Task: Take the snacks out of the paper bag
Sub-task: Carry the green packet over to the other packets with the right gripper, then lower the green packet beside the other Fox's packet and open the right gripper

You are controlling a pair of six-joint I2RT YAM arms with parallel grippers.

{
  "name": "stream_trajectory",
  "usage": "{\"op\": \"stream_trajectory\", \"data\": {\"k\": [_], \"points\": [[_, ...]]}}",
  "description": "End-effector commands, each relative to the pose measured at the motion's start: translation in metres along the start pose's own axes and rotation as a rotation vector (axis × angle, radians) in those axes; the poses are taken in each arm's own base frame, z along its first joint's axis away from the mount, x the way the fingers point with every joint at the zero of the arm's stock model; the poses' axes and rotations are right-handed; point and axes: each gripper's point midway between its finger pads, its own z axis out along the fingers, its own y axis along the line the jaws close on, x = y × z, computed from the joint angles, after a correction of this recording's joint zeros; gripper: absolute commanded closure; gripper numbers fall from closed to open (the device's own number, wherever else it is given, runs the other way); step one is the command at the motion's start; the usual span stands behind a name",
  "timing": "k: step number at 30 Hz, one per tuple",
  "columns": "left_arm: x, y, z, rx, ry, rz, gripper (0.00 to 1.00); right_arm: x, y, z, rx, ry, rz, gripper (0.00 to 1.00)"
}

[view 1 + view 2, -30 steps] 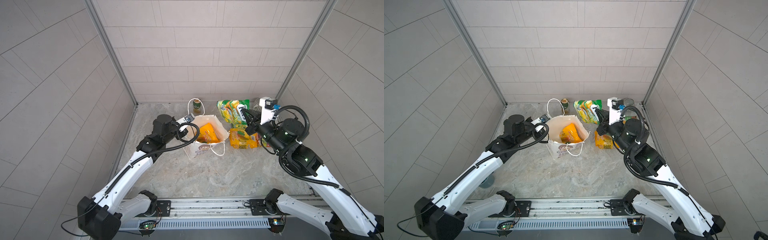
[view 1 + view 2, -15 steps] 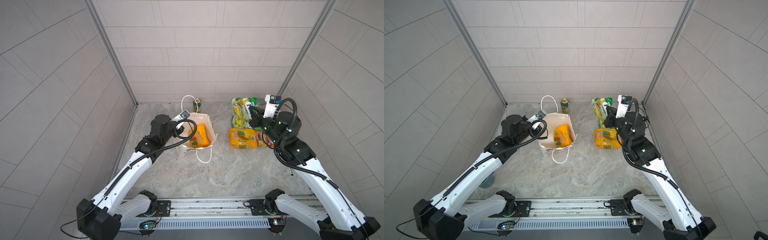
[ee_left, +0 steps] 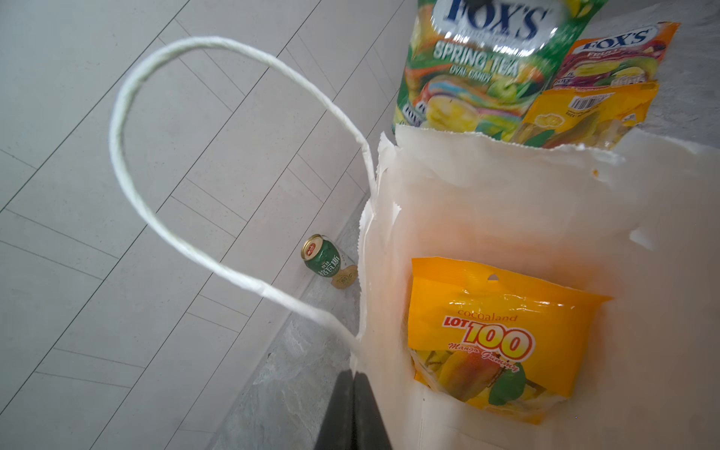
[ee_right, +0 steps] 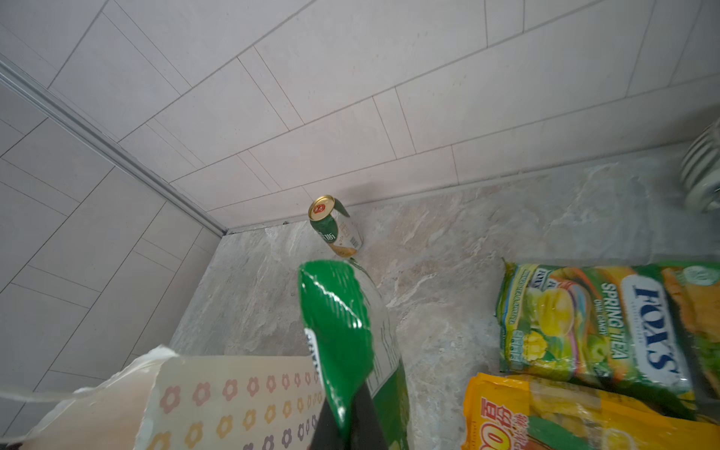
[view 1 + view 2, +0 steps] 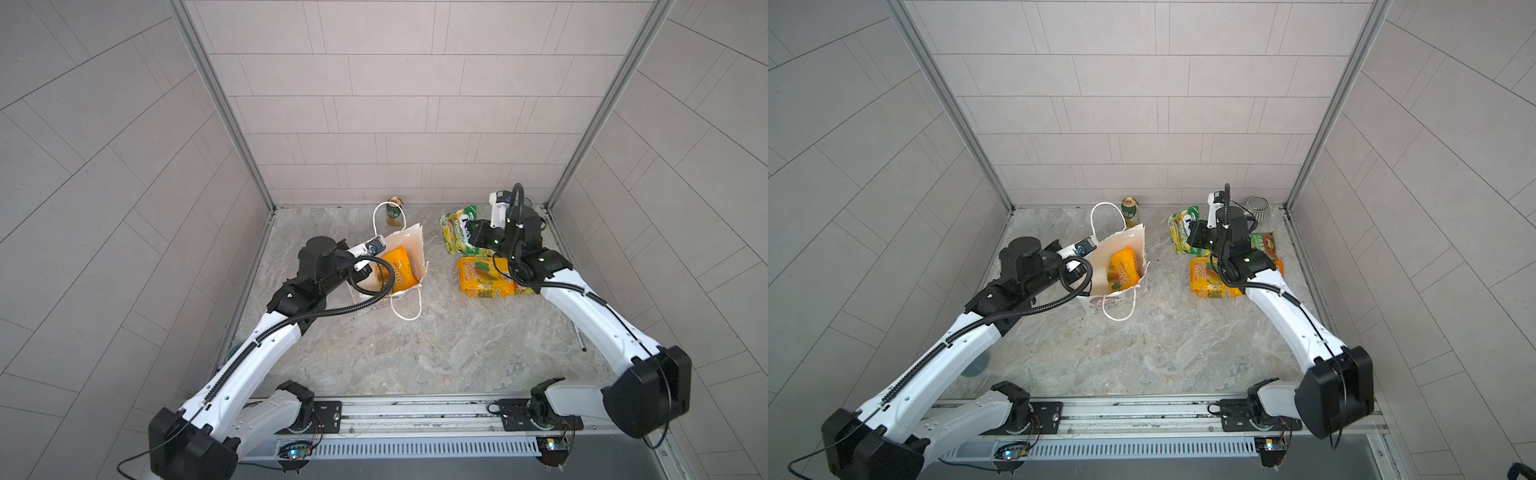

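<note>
The right jaws, pressed together, pinch a green packet (image 4: 341,319) apart from the paper bag (image 4: 233,393). The left jaws, also together, seem to pinch the bag's rim. An orange mango packet (image 3: 495,339) stands inside the bag; a Spring Tea packet (image 4: 592,327) and a yellow packet (image 5: 482,278) lie on the surface (image 5: 415,353) beside it.

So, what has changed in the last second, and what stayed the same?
The left gripper, shut on the rim of the paper bag, pulled the bag leftward. The right gripper, shut on a green packet, drew away from the bag, then came back toward it. The yellow packet in the bag, the can and the pile stayed put.
</note>
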Motion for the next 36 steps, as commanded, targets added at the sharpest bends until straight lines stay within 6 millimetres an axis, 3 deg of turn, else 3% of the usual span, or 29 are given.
{"op": "stream_trajectory", "data": {"k": [1,10,21,28,36], "points": [[-0.026,-0.005,-0.012,0.028,-0.131,0.048,1.00,-0.021,0.021,0.014,-0.108,-0.031,0.084,1.00],[-0.038,-0.019,-0.026,0.063,-0.219,0.092,1.00,-0.002,-0.004,0.080,-0.110,0.045,0.205,1.00],[-0.042,-0.024,-0.027,0.086,-0.237,0.107,1.00,0.039,-0.061,0.155,-0.041,0.217,0.214,1.00],[-0.044,-0.023,-0.026,0.091,-0.242,0.101,1.00,0.050,-0.095,0.168,0.045,0.234,0.176,0.97],[-0.044,-0.024,-0.026,0.095,-0.243,0.097,1.00,0.072,-0.130,0.171,0.156,0.408,0.023,0.96]]}}
